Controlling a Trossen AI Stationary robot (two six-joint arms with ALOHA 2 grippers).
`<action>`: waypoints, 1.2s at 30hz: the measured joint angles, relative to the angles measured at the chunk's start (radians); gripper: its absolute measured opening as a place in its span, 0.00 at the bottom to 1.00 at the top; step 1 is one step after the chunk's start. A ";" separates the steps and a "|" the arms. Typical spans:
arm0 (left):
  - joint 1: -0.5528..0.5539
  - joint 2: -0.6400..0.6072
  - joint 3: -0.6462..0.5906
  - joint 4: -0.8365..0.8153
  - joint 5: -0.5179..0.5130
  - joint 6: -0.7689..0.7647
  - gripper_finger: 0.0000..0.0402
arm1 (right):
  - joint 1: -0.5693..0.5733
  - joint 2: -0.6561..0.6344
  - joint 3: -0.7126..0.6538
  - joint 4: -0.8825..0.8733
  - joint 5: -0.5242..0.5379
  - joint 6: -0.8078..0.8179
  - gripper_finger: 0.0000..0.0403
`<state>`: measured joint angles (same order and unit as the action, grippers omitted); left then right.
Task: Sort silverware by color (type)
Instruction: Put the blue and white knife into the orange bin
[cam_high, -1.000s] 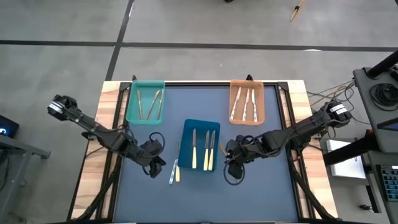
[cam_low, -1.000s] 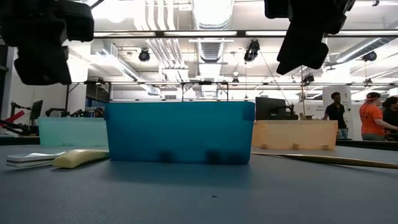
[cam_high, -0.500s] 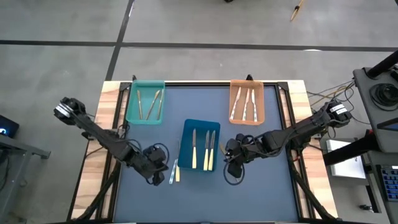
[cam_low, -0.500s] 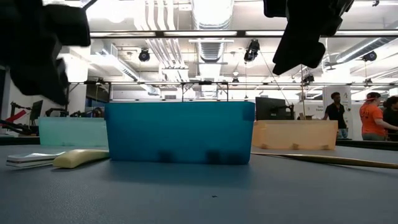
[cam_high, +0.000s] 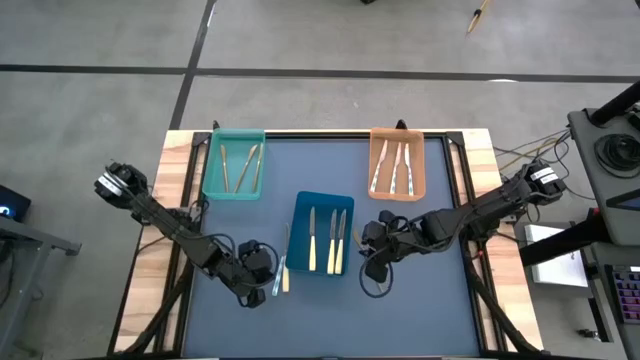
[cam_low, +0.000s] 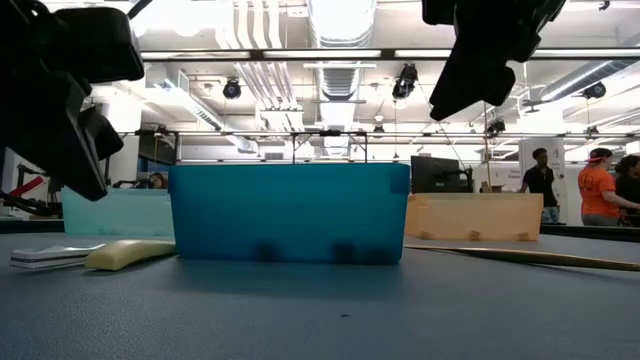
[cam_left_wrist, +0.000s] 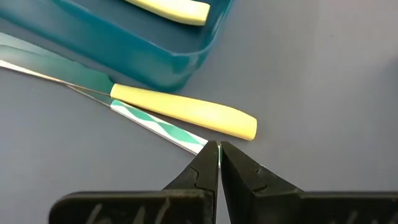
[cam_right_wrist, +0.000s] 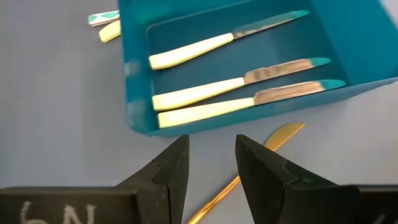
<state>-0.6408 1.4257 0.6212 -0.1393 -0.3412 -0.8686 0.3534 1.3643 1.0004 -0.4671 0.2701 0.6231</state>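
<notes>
Two utensils lie side by side on the table left of the blue tray (cam_high: 322, 233): a cream-handled knife (cam_left_wrist: 186, 111) and a slim silvery one with a pale striped handle (cam_left_wrist: 163, 124). My left gripper (cam_left_wrist: 219, 148) is shut and hangs above the table (cam_low: 60, 100), its tips just off the striped handle's free end. A gold utensil (cam_right_wrist: 249, 168) lies flat right of the blue tray. My right gripper (cam_right_wrist: 211, 158) is open and raised above it (cam_low: 490, 60). Three cream-handled knives (cam_right_wrist: 199, 93) lie in the blue tray.
The teal tray (cam_high: 234, 165) at far left holds gold-tan utensils. The orange tray (cam_high: 398, 165) at far right holds silvery ones. Bare dark mat spreads along the near edge (cam_high: 320, 320). People stand in the room beyond the table (cam_low: 598, 190).
My left gripper has moved toward the table's near edge and a little right, coming down toward the two utensils beside the blue tray. The utensils and trays have stayed where they were.
</notes>
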 joint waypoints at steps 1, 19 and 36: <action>-0.004 0.004 0.000 0.001 0.000 -0.001 0.00 | 0.000 0.000 0.000 0.000 0.016 -0.011 0.30; -0.015 0.029 0.000 0.027 0.028 -0.140 0.13 | -0.011 -0.018 0.000 0.000 0.256 -0.284 0.30; -0.016 0.029 0.000 0.027 -0.017 -0.247 0.51 | -0.012 -0.021 0.000 -0.010 0.255 -0.287 0.30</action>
<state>-0.6567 1.4551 0.6212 -0.1120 -0.3579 -1.1152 0.3416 1.3430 1.0004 -0.4774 0.5255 0.3363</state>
